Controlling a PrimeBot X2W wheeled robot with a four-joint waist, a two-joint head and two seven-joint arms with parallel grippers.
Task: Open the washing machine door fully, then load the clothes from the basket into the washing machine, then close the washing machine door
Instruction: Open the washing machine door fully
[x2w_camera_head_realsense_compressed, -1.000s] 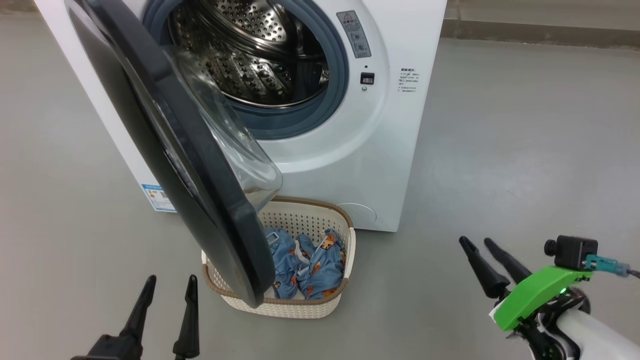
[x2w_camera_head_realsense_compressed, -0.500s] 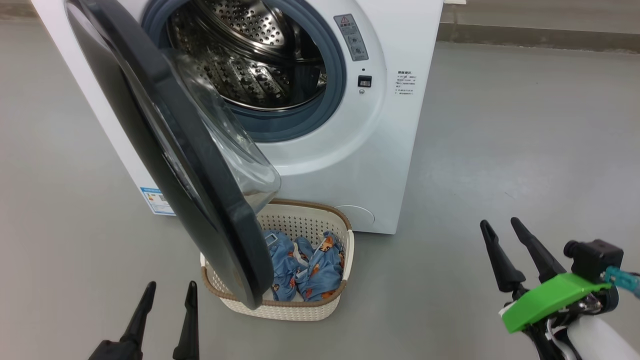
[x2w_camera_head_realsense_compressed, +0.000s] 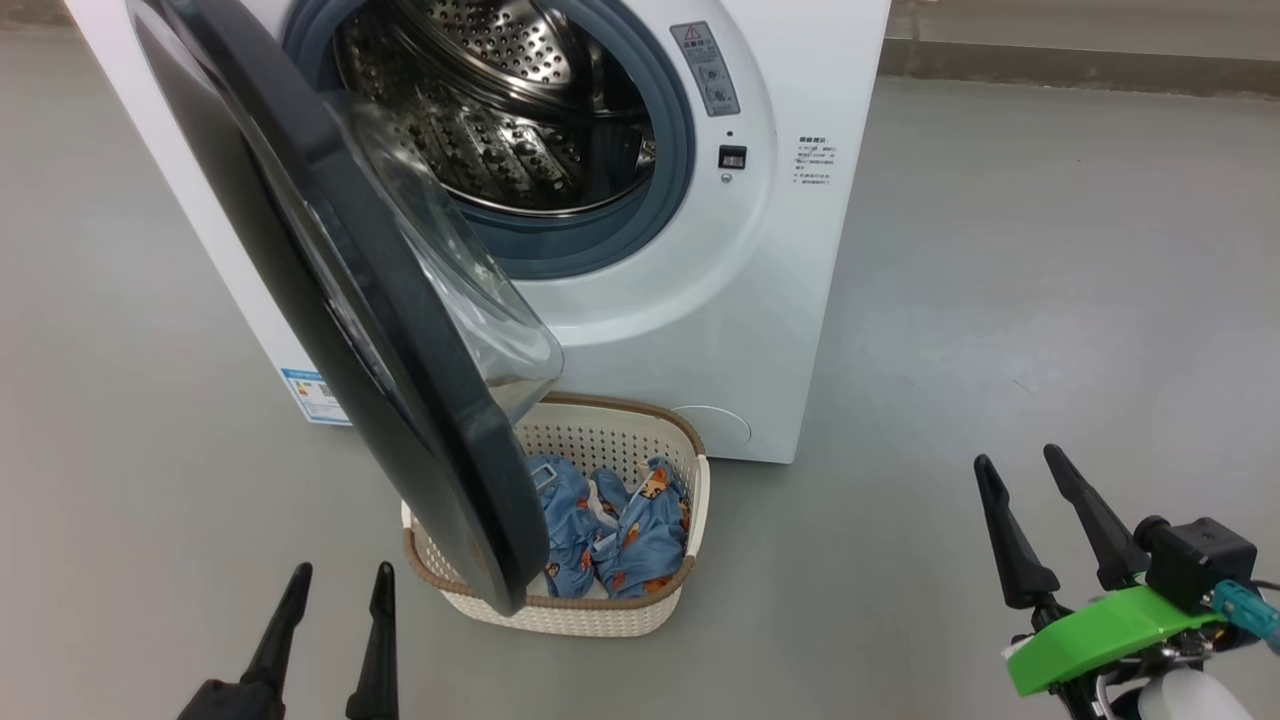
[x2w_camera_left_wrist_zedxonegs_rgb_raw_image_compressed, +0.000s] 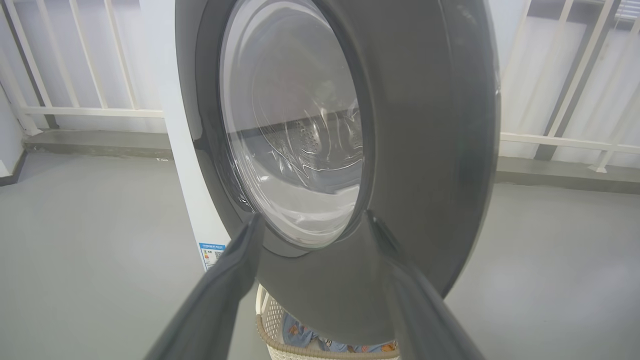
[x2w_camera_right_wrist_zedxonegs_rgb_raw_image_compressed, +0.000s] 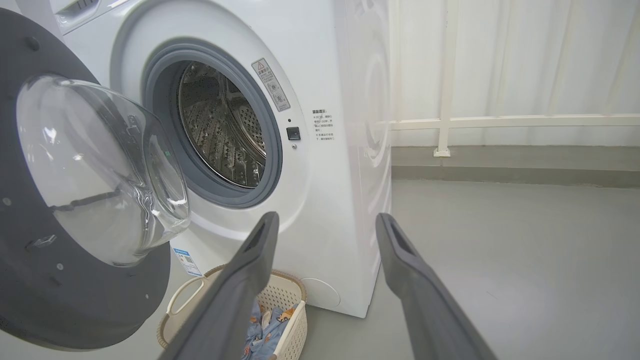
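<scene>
The white washing machine (x2w_camera_head_realsense_compressed: 720, 270) stands with its steel drum (x2w_camera_head_realsense_compressed: 500, 110) exposed. The washing machine door (x2w_camera_head_realsense_compressed: 330, 300), glossy black with a bulging glass bowl, hangs partly swung out, and its lower edge overhangs the basket (x2w_camera_head_realsense_compressed: 650, 615). The clothes (x2w_camera_head_realsense_compressed: 620, 540), light blue with orange figures, lie in the basket. My left gripper (x2w_camera_head_realsense_compressed: 341, 570) is open, low and left of the basket, and faces the door's outer side (x2w_camera_left_wrist_zedxonegs_rgb_raw_image_compressed: 425, 125). My right gripper (x2w_camera_head_realsense_compressed: 1018, 456) is open over bare floor, right of the basket. In the right wrist view, this gripper (x2w_camera_right_wrist_zedxonegs_rgb_raw_image_compressed: 326, 216) points at the machine's front (x2w_camera_right_wrist_zedxonegs_rgb_raw_image_compressed: 340, 175).
The machine stands on grey floor (x2w_camera_head_realsense_compressed: 1050, 300). A low kerb (x2w_camera_right_wrist_zedxonegs_rgb_raw_image_compressed: 500, 170) and a white railing (x2w_camera_right_wrist_zedxonegs_rgb_raw_image_compressed: 500, 121) run behind it. A blue label sticker (x2w_camera_head_realsense_compressed: 315, 395) sits low on the machine's front, left of the door.
My right gripper has drifted to the right, farther from the basket, still open. The head view shifted slightly. The left gripper, door and clothes are unchanged.
</scene>
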